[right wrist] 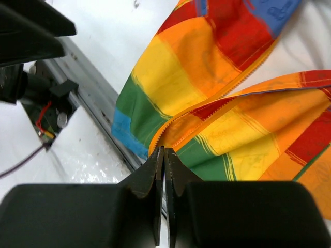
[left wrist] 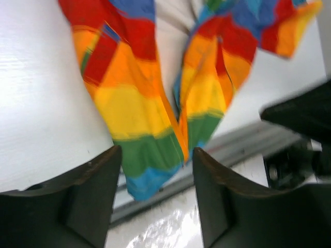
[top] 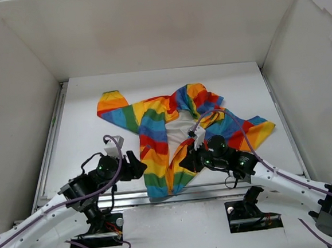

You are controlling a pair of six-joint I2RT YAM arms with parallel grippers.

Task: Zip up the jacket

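Observation:
The rainbow-striped jacket [top: 154, 137] lies open on the white table, hood at the back, white lining showing down the middle, hem at the near edge. My left gripper [top: 139, 166] is open and empty, just left of the hem; in the left wrist view [left wrist: 158, 155] the blue-green hem [left wrist: 147, 173] lies between its spread fingers, farther off. My right gripper [top: 184, 161] is shut, its tips [right wrist: 163, 150] empty in the air above the orange zipper edge [right wrist: 170, 129] at the bottom of the jacket's right front panel, which looks slightly lifted.
A metal rail [top: 126, 199] runs along the table's near edge under the hem, also seen in the right wrist view [right wrist: 88, 88]. White walls enclose the table on three sides. The right arm [left wrist: 305, 113] shows dark at the right of the left wrist view.

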